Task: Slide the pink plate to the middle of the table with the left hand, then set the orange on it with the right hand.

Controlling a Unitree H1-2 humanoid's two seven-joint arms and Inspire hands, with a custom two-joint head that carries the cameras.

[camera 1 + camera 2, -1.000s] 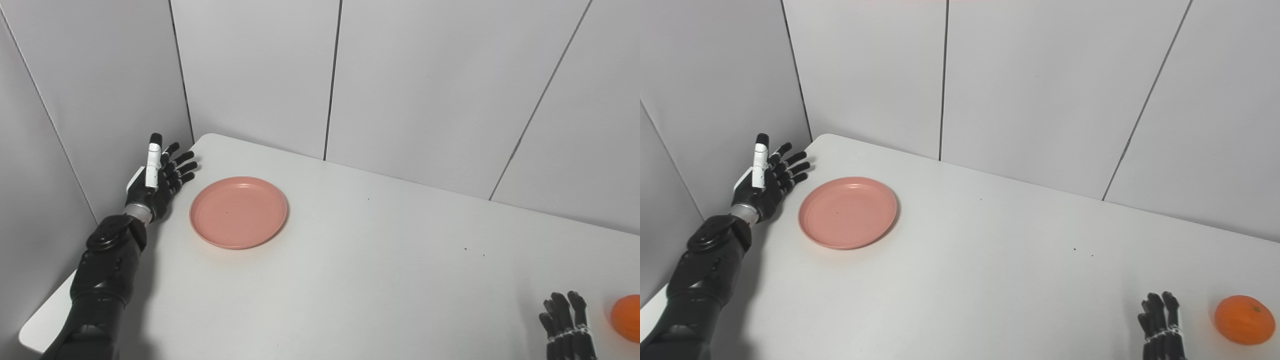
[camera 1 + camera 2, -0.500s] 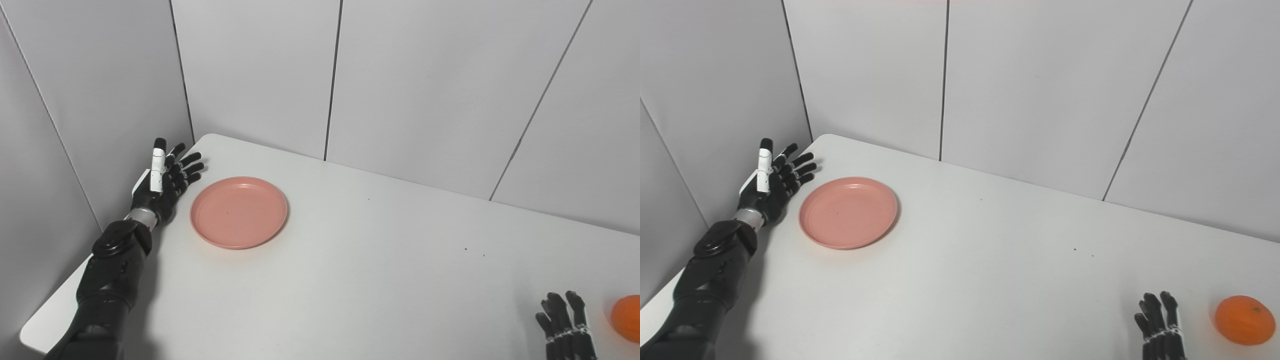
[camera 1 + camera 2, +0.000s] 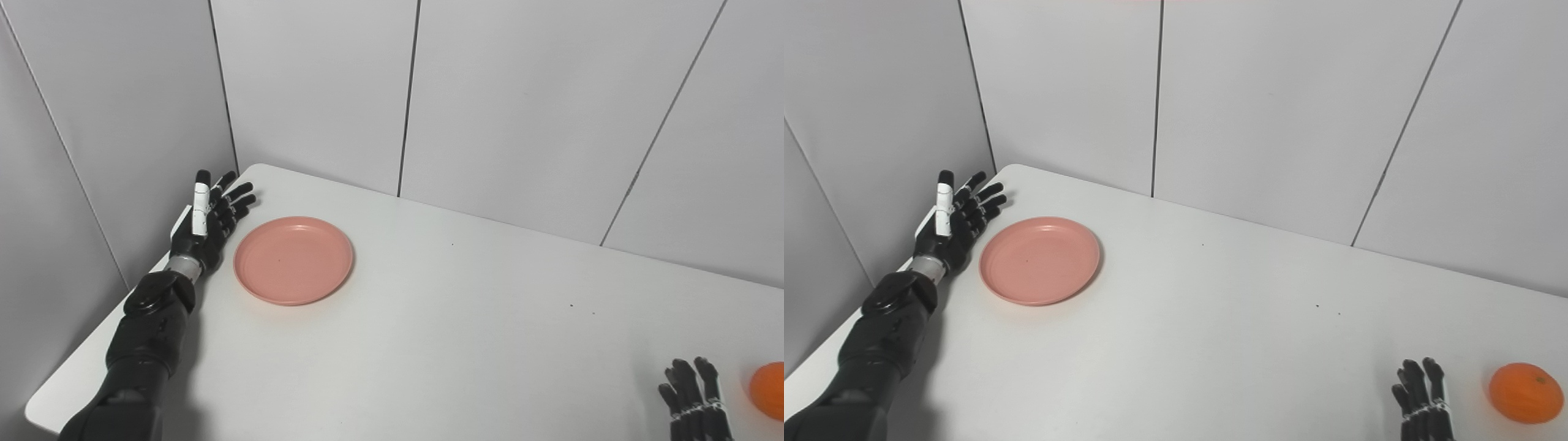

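Setting: white table point(image 3: 1213, 343) set into a corner of pale grey wall panels point(image 3: 1274, 110), seen from the robot's head cameras.
Right hand: right hand point(image 3: 1421, 401) at the near edge of the table, toward the near right corner, only its dark fingers showing above the bottom of the frame; they point away from the robot and stand a little apart, holding nothing (the palm is out of view).
Orange: orange point(image 3: 1525, 392) resting on the table just beside the right hand, on the side toward the right edge, with a gap of bare table between the two.
Left arm: black left arm point(image 3: 876, 349) running up along the left edge of the table from the near left corner.
Left hand: left hand point(image 3: 952, 223) near the far left corner, fingers spread and stretched toward the wall, palm turned toward the plate, gripping nothing.
Pink plate: pink plate point(image 3: 1039, 260) lying flat on the table near the far left corner, just beside the left hand; whether the hand touches its rim cannot be told.
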